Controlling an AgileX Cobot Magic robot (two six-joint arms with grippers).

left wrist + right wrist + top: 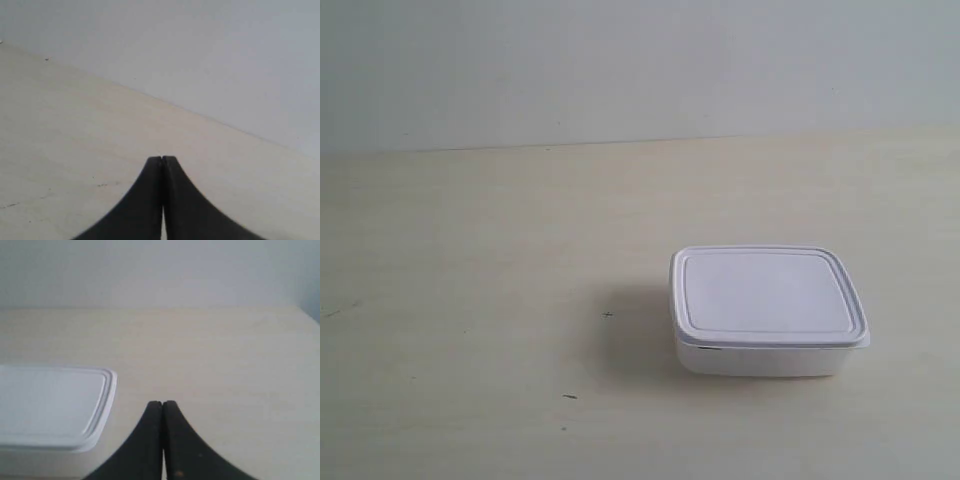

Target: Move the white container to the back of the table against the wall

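Here, left hand (162,159) pressed closed, empty, right hand (162,403) likewise, near white container (50,409), not touching

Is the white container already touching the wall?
No, the white container sits forward on the table, with bare surface between it and the wall.

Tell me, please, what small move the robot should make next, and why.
Probably open the right gripper and ease it toward the white container: that gripper is shut and empty, its wrist view shows the container close by, and the container sits well short of the wall.
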